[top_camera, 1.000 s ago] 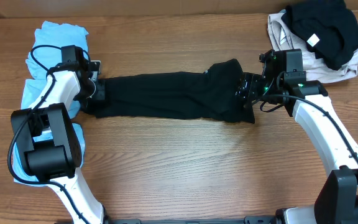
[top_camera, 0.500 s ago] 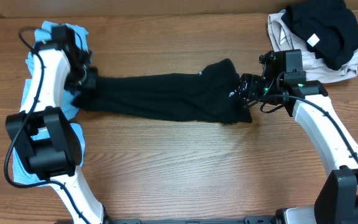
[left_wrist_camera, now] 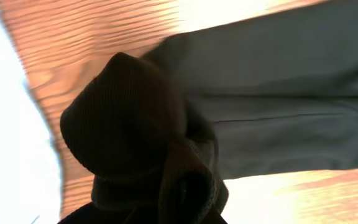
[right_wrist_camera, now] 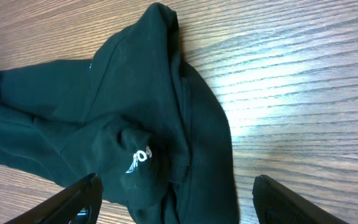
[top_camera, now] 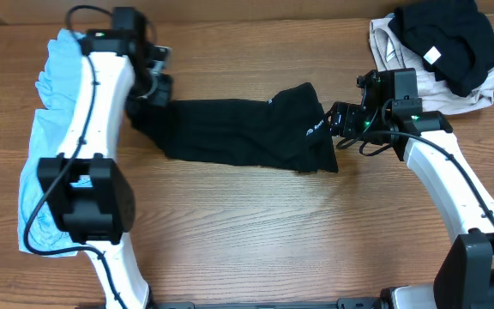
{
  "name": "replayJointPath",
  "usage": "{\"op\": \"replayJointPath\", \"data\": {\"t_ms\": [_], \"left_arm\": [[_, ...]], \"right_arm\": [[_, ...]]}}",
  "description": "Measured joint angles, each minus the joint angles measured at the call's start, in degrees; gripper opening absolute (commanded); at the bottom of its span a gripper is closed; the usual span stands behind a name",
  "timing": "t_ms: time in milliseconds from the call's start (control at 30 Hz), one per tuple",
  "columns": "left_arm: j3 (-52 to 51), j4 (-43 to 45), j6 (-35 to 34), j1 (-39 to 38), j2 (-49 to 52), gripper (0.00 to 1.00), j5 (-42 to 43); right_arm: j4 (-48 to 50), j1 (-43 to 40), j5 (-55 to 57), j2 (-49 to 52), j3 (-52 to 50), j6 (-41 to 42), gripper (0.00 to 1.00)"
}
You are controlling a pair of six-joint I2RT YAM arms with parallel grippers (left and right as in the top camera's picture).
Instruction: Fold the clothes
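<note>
A long black garment [top_camera: 238,137] lies stretched across the middle of the wooden table [top_camera: 247,249], running from upper left down to lower right. Its left end rises into the left gripper [top_camera: 151,81], which is reached far toward the table's back left. The jaws are closed tight on that end. In the left wrist view the fabric [left_wrist_camera: 278,93] bunches into a dark hooded lump close to the camera and hides the fingers, while the rest of the cloth trails away flat over the bright wood.

The garment's right end is a rumpled, doubled heap bearing 1 small white logo [top_camera: 313,130]. The right gripper [top_camera: 336,120] sits just beside this heap, at its right edge. In the right wrist view its 2 fingers [right_wrist_camera: 79,198] stand wide apart, with the heaped fabric [right_wrist_camera: 160,112] and the logo [right_wrist_camera: 139,160] lying between and ahead of them; the jaws hold nothing.

A light blue garment [top_camera: 50,129] lies along the table's left edge, partly under the left arm. At the back right corner a second black garment [top_camera: 453,30] with a white tag [top_camera: 433,57] rests on top of a beige garment [top_camera: 386,45], well apart from the stretched one.
</note>
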Motion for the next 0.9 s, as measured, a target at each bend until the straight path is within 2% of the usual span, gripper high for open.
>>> {"op": "replayJointPath", "data": {"t_ms": [433, 467, 500, 567, 600, 667, 900], "left_arm": [[-0.1, 3.7, 0.0, -13.0, 3.0, 0.1, 0.0], [-0.1, 4.0, -0.2, -13.7, 3.7, 0.17, 0.0], [-0.1, 4.2, -0.3, -14.4, 4.4, 0.31, 0.0], [-0.1, 4.6, -0.9, -15.5, 5.6, 0.51, 0.1], [-0.1, 4.9, -0.9, -16.1, 6.2, 0.75, 0.3], [-0.2, 5.3, -1.5, -17.1, 6.9, 1.0, 0.5], [0.6, 2.3, -3.5, -18.6, 7.1, 1.0, 0.7]], "right_arm": [[-0.1, 0.0, 0.0, 0.0, 0.0, -0.2, 0.81], [-0.1, 0.0, 0.0, 0.0, 0.0, -0.3, 0.82], [-0.1, 0.0, 0.0, 0.0, 0.0, -0.4, 0.82], [-0.2, 0.0, 0.0, 0.0, 0.0, -0.6, 0.82], [-0.2, 0.0, 0.0, 0.0, 0.0, -0.7, 0.82], [-0.2, 0.0, 0.0, 0.0, 0.0, -0.9, 0.82], [-0.2, 0.0, 0.0, 0.0, 0.0, -1.2, 0.82]]}}
